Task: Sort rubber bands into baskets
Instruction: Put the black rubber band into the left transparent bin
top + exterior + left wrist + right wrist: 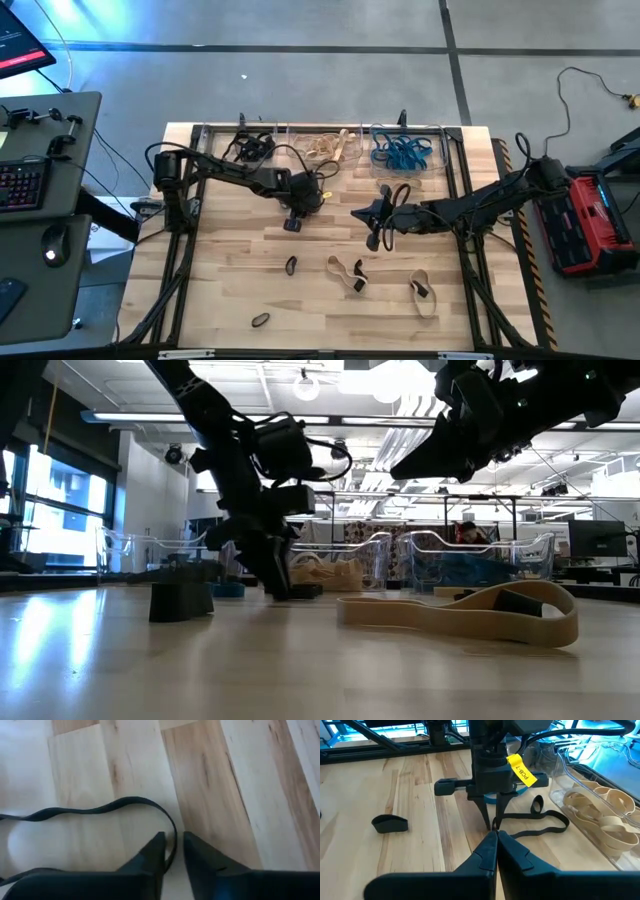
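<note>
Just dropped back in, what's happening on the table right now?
The left gripper is down on the table in front of the baskets, its fingers nearly closed around one strand of a long black rubber band that lies on the wood. The right gripper hovers shut near the table's middle, holding nothing. The three baskets already hold black, tan and blue bands, one colour each. Several loose rubber bands lie nearer the front edge.

We see a pale wooden worktop (240,280) carrying three baskets (327,146) along its far edge and loose rubber bands (345,272) nearer.
</note>
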Controlling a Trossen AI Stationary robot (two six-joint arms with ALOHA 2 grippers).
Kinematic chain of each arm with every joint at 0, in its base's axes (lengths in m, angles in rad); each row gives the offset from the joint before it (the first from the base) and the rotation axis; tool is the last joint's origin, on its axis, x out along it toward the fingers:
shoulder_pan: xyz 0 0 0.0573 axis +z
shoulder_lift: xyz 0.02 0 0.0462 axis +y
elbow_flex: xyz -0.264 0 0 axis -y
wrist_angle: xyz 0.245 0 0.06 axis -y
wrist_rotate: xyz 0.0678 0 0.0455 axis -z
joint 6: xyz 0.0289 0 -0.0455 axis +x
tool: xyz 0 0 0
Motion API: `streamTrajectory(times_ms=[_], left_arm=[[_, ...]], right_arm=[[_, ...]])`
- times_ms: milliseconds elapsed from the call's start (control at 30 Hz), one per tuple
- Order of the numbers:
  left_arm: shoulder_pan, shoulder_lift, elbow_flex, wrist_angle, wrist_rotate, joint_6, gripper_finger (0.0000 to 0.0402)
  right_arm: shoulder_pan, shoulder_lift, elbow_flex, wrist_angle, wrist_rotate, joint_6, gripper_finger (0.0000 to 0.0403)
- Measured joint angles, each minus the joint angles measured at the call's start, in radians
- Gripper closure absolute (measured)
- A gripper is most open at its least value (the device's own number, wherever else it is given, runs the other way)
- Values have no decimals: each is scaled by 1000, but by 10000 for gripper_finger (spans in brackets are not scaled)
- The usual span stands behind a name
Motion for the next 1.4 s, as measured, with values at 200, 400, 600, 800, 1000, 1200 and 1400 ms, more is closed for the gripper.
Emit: streamTrajectory(times_ms=[200,400,600,800,1000,1200,1400], left_arm=[[-2,-51,-1,-15,0,-39,395],[-3,-187,-1,-11,0,-139,400],[-4,-350,-1,-14,-101,-240,401],[-4,-510,-1,-41,-263,-294,401],[5,-691,-50,-73,-398,-317,401],[47,-862,-106,-142,-557,-344,402],[149,-945,-114,-246,-629,-347,401]], right_arm=[[0,0,0,-8,0,0,403],[0,0,0,-19,0,8,403],[0,0,0,-18,0,8,403],[0,0,0,-19,1,8,403],[0,0,0,-21,1,8,403],[0,0,0,-19,1,10,403],[0,0,0,-14,1,11,403]])
